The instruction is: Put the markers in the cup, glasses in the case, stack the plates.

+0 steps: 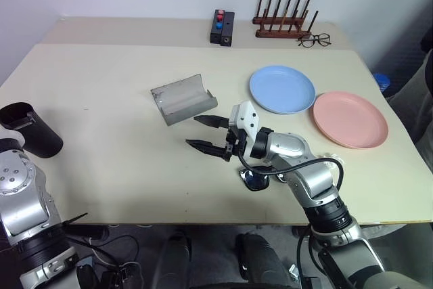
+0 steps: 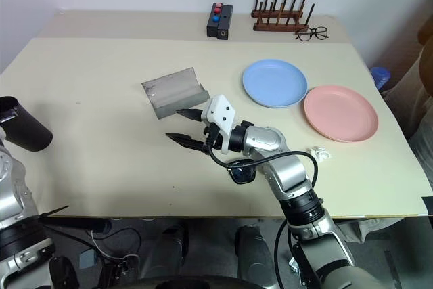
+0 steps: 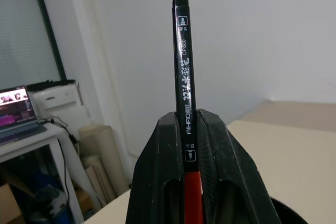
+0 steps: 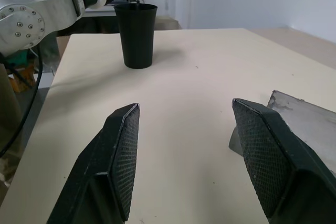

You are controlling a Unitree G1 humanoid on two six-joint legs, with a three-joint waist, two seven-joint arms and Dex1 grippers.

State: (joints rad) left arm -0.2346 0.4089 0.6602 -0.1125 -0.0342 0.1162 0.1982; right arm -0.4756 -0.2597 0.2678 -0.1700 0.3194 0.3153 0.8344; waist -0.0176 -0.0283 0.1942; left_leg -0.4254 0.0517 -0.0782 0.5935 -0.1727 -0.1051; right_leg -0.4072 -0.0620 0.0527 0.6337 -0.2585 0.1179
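Left gripper (image 3: 191, 145): jaws closed tight on the black marker (image 3: 184, 72), clamped near its red end; the black barrel rises straight out between the fingers to a pale tip.
Right gripper (image 1: 204, 132): jaws wide apart, nothing between them; it points level toward the robot's left, above bare tabletop just in front of the case.
Cup (image 4: 136, 35): dark tumbler standing upright near the table's left edge, wider at the rim; the left arm (image 4: 47, 3) is right beside it, with something thin showing at the rim.
Case (image 1: 183, 99): grey, lying open in mid-table, its hollow inside facing up, just beyond the right gripper's fingertips.
Sunglasses (image 2: 242, 170): dark lens and frame partly hidden under the right forearm, near the table's front edge.
Blue plate (image 1: 282, 89): flat on the table, right of the case.
Pink plate (image 1: 350, 119): beside the blue one toward the right edge, rims close, not stacked.
Table (image 1: 101, 160): pale cream top.
Back edge: black box with red and blue buttons (image 1: 222, 27), wooden peg rack (image 1: 283, 21), thin-framed eyeglasses (image 1: 314, 40).
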